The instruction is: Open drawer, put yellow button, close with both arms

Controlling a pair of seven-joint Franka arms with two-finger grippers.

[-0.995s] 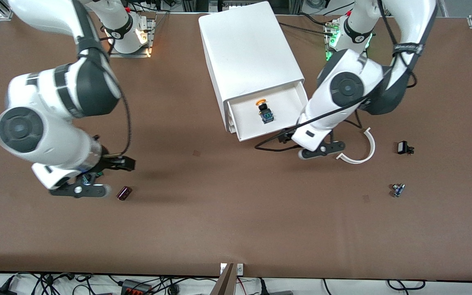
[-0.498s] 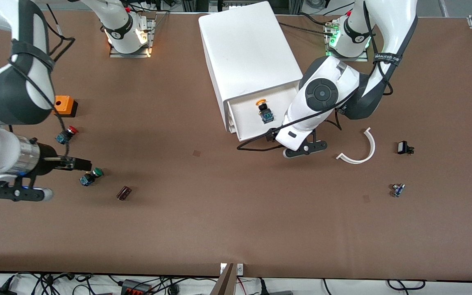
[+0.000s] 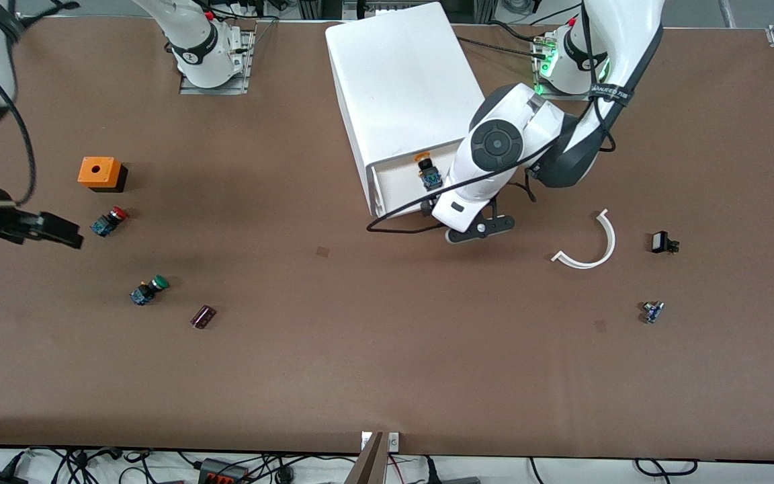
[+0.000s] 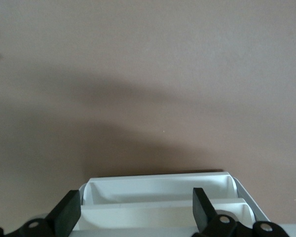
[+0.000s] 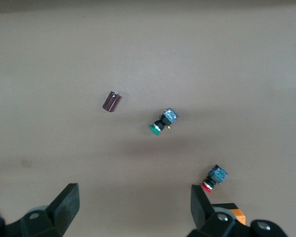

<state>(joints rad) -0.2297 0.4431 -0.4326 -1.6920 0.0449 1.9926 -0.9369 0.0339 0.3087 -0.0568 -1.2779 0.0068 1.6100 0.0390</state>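
- Both sets of jaws stand spread with nothing between them: in the left wrist view the black fingers [image 4: 69, 213] straddle the white drawer fronts, and in the right wrist view the fingers [image 5: 68, 203] frame bare table.
- Near the front camera, toward the right arm's end, a dark cylinder [image 3: 203, 316] and a green button [image 3: 148, 290] lie loose; a red button [image 3: 109, 220] and an orange box [image 3: 100, 173] sit farther off.
- Right gripper [image 3: 44, 227] hangs at that same end of the table, just beside the red button, well apart from the cabinet [image 3: 404, 87].
- Toward the left arm's end, a white curved strip [image 3: 592, 242] and two small dark parts lie near the left arm but apart from it.
- Left gripper [image 3: 457, 214] is at the front of the drawer [image 3: 400, 195], which is still clearly open; it looks to be the one doing the pushing.
- Yellow button [image 3: 427, 171] lies in the drawer, close to the cabinet's mouth.
- Risk: the button's cap could catch on the cabinet edge and jam the last of the closing.
- Risk: a one-sided push may skew the drawer or slide the light cabinet along the table, since the right arm is too far off to brace it.
- Risk: the left arm's trailing cable [image 3: 394, 227] lies against the drawer front and might get pinched.
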